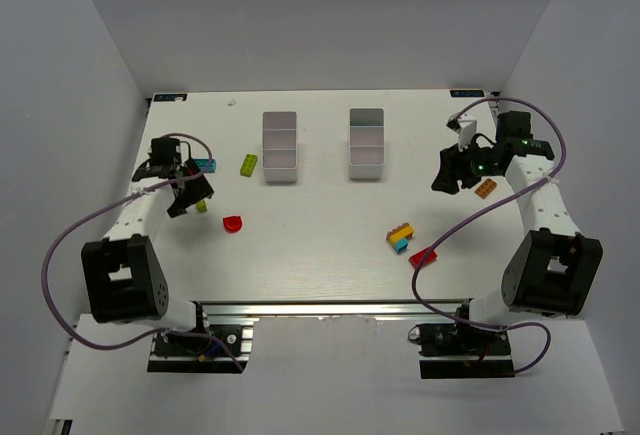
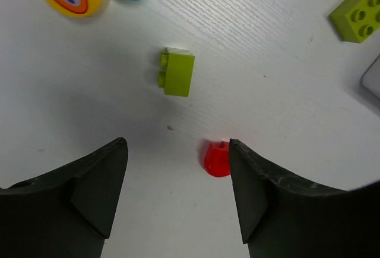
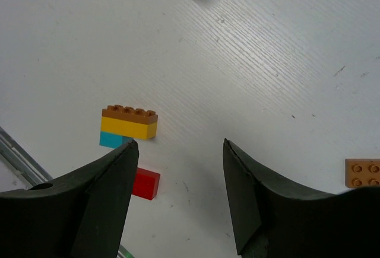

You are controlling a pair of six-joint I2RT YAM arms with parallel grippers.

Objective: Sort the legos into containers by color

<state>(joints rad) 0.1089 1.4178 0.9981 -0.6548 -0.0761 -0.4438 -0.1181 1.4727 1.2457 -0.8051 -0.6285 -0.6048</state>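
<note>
Left tool hanging spread, lime two-stud brick lying sideways, rounded red piece sitting beside one jaw — right tool gaping, orange-yellow-cyan stack standing beyond.

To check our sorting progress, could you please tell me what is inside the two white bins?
From above, nothing shows in any compartment of the left bin or the right bin. Their walls hide part of each floor, so that part cannot be checked.
</note>
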